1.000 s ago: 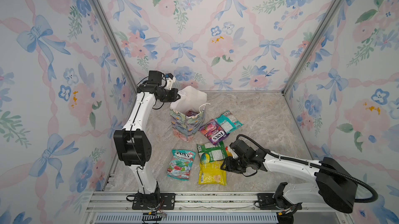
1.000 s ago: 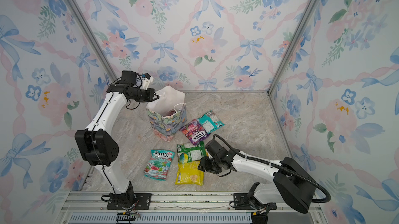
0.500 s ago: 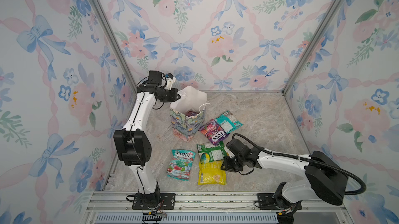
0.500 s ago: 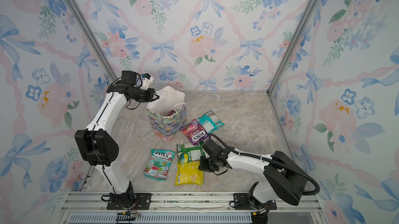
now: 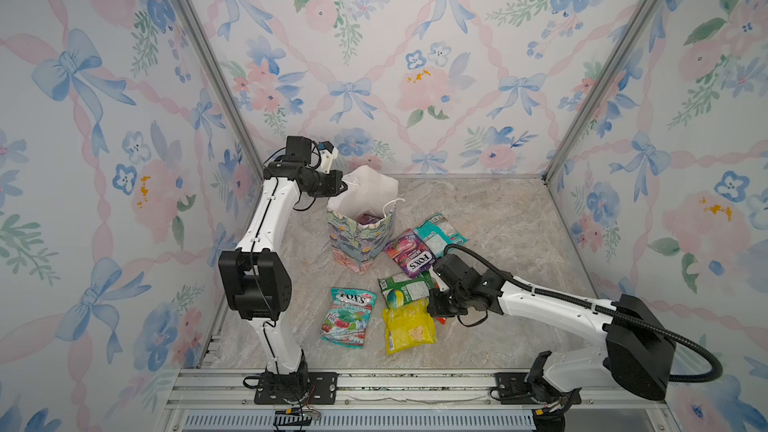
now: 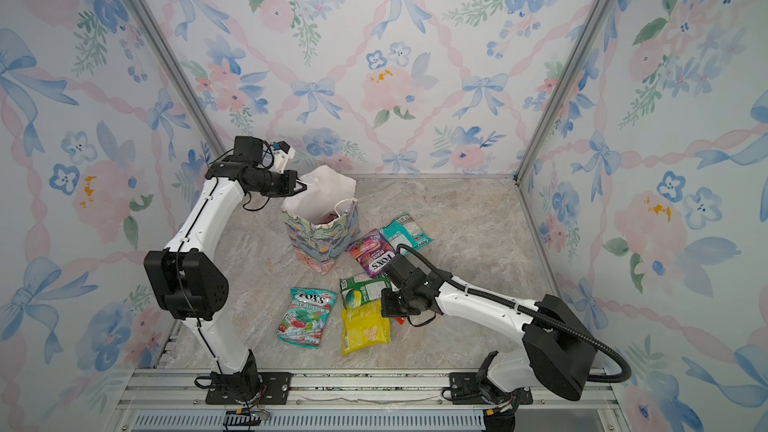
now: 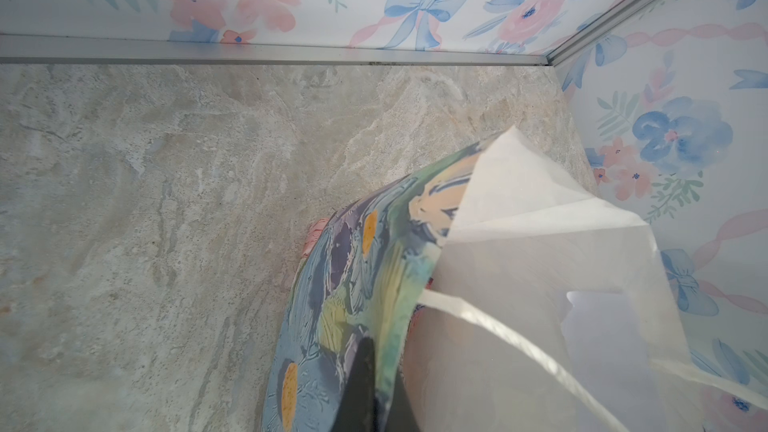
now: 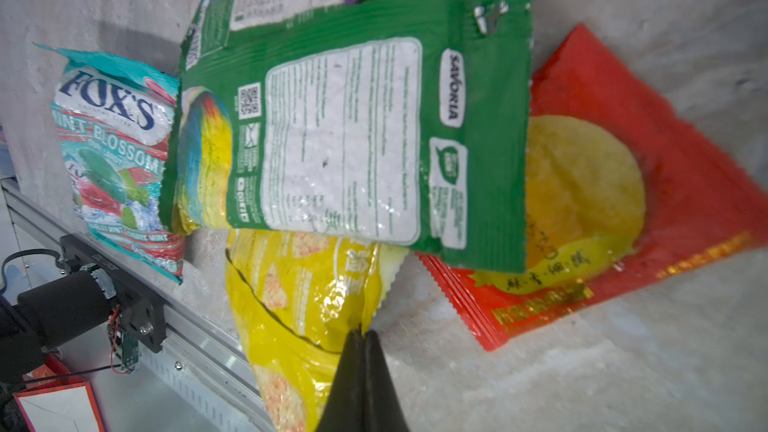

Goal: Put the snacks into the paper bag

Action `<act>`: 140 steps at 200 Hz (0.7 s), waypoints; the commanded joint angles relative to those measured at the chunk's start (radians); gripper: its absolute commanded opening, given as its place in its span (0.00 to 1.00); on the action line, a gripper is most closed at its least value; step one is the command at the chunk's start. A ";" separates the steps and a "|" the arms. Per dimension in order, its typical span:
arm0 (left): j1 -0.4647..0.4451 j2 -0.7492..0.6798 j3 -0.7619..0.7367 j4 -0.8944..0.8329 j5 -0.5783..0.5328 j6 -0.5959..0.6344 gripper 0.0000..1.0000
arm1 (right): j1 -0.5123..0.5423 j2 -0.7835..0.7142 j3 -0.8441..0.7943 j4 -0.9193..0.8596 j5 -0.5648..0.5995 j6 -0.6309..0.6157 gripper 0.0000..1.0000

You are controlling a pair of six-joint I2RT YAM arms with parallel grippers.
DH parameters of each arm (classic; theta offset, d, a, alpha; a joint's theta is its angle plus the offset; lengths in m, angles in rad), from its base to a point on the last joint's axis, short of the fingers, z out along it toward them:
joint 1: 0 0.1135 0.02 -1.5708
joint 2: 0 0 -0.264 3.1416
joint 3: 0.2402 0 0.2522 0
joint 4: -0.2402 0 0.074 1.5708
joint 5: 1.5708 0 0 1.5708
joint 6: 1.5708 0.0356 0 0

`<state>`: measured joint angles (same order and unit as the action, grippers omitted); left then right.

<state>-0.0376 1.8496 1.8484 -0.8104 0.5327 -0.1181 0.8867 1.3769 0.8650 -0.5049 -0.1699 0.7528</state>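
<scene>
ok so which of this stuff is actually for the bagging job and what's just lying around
For the job: paper bag, mint blossom packet, green packet, yellow packet, red packet, purple packet, teal packet.
Just there: metal rail, floral walls.

Glossy, crinkled plastic is seen on the snacks (image 8: 332,138). The paper bag (image 5: 359,242) is shown matt, the lower-edge rail (image 5: 395,382) in bare metal.

At the tips of the black right gripper (image 8: 360,332), a glossy yellow plastic packet (image 8: 291,305) bears orange-speckled squares. Beyond it, a flat green plastic packet (image 8: 332,138) has white text panels and a rainbow patch; farther still, a flat red plastic packet (image 8: 665,222) shows a yellow disc. At the black left gripper (image 5: 343,188), an upright paper bag (image 7: 345,284): blue-green with orange dabs outside, white inside.
</scene>
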 commanded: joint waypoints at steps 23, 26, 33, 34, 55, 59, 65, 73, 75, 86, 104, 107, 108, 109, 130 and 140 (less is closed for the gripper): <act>0.009 -0.020 0.000 -0.004 0.013 -0.019 0.00 | -0.025 -0.061 0.136 -0.196 0.097 -0.176 0.00; 0.008 -0.021 0.000 -0.004 0.013 -0.019 0.00 | -0.030 -0.062 0.145 -0.203 0.098 -0.185 0.00; 0.008 -0.021 0.000 -0.004 0.012 -0.018 0.00 | -0.040 -0.061 0.163 -0.219 0.106 -0.207 0.00; 0.008 -0.021 0.001 -0.005 0.013 -0.018 0.00 | -0.041 -0.061 0.164 -0.220 0.106 -0.210 0.00; 0.008 -0.022 0.000 -0.005 0.015 -0.019 0.00 | -0.071 -0.053 0.218 -0.273 0.138 -0.276 0.00; 0.008 -0.023 0.000 -0.005 0.015 -0.019 0.00 | -0.076 -0.052 0.229 -0.282 0.144 -0.289 0.00; 0.008 -0.024 0.000 -0.005 0.014 -0.019 0.00 | -0.085 -0.051 0.244 -0.294 0.152 -0.309 0.00; 0.008 -0.024 0.000 -0.004 0.015 -0.019 0.00 | -0.096 -0.048 0.263 -0.307 0.167 -0.334 0.00; 0.007 -0.024 0.001 -0.004 0.015 -0.020 0.00 | -0.099 -0.047 0.267 -0.309 0.169 -0.339 0.00; 0.008 -0.024 0.000 -0.005 0.015 -0.019 0.00 | -0.116 -0.044 0.286 -0.314 0.174 -0.372 0.00; 0.008 -0.023 0.000 -0.004 0.018 -0.020 0.00 | -0.149 -0.017 0.318 -0.313 0.176 -0.421 0.00; 0.008 -0.023 0.000 -0.005 0.018 -0.021 0.00 | -0.153 -0.009 0.323 -0.313 0.176 -0.429 0.00; 0.007 -0.023 0.000 -0.005 0.018 -0.020 0.00 | -0.156 -0.008 0.326 -0.312 0.176 -0.432 0.00; 0.008 -0.023 0.000 -0.005 0.018 -0.021 0.00 | -0.158 -0.006 0.327 -0.312 0.176 -0.435 0.00; 0.007 -0.022 0.000 -0.005 0.018 -0.020 0.00 | -0.188 0.058 0.367 -0.287 0.192 -0.490 0.00; 0.009 -0.020 0.001 -0.005 0.016 -0.021 0.00 | -0.200 0.093 0.388 -0.273 0.185 -0.512 0.00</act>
<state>-0.0376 1.8496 1.8484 -0.8104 0.5327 -0.1181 0.7166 1.3968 1.2003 -0.7750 -0.0059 0.3405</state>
